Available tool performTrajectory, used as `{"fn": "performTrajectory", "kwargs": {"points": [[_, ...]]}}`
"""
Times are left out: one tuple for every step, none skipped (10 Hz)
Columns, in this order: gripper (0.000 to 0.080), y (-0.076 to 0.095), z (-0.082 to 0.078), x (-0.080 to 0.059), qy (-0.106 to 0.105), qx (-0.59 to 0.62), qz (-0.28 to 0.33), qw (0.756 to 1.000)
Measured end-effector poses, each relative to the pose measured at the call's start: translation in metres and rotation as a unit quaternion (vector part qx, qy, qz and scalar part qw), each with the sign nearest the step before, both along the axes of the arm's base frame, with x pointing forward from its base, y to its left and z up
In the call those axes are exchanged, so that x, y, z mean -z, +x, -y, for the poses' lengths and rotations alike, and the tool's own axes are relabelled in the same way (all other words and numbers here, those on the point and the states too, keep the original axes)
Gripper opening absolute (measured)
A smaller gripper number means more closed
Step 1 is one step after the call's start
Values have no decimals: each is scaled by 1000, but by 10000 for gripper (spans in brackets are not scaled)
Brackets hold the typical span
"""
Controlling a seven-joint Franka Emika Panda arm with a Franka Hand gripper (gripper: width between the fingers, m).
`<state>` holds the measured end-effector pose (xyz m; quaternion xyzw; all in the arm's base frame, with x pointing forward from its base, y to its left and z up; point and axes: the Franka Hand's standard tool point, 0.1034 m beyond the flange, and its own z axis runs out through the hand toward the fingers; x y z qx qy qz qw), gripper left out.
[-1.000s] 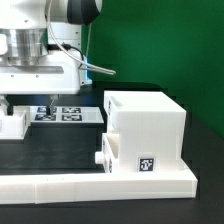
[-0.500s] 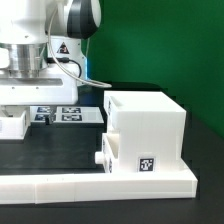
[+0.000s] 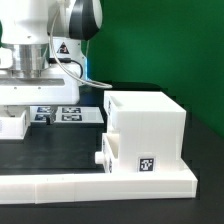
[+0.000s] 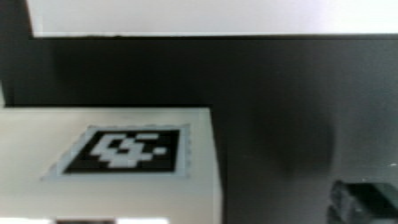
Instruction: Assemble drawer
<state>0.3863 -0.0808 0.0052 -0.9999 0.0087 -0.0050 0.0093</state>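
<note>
since the low white border wall [image 3: 90,185] runs across the front, it's the nearest thing in the exterior view. just behind it, toward the exterior view's right, sits the white cube casing [image 3: 150,120], with a black-and-white tag [image 3: 145,163] low on its near face. a small knobbed front [image 3: 103,153] sticks out low on the casing's side facing the exterior view's left.

further back, at the exterior view's left edge, is the drawer [image 3: 12,122]. it's on the dark table [image 3: 60,145], well apart from the casing and partly cut off by the frame. marker board [image 3: 65,114] lies flat just beside it, toward the casing.

gripper [image 3: 30,98] hangs low beside the drawer. fingers aren't readable in either view, so cannot tell if the claw is released or clenched, or whether it touches the drawer.

wrist view shows a white tagged face [image 4: 128,150] on the dark table, close under the camera; cannot tell for sure which part it is.

green backdrop [image 3: 170,45] at the far back.
</note>
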Motion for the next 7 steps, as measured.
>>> {"fn": "performTrajectory", "kwargs": {"points": [[464, 0, 0, 0, 0, 0, 0, 1000], [278, 0, 0, 0, 0, -1, 0, 1000], [145, 0, 0, 0, 0, -1, 0, 1000], [145, 0, 0, 0, 0, -1, 0, 1000], [41, 0, 0, 0, 0, -1, 0, 1000], [41, 0, 0, 0, 0, -2, 0, 1000], [41, 0, 0, 0, 0, -2, 0, 1000]]}}
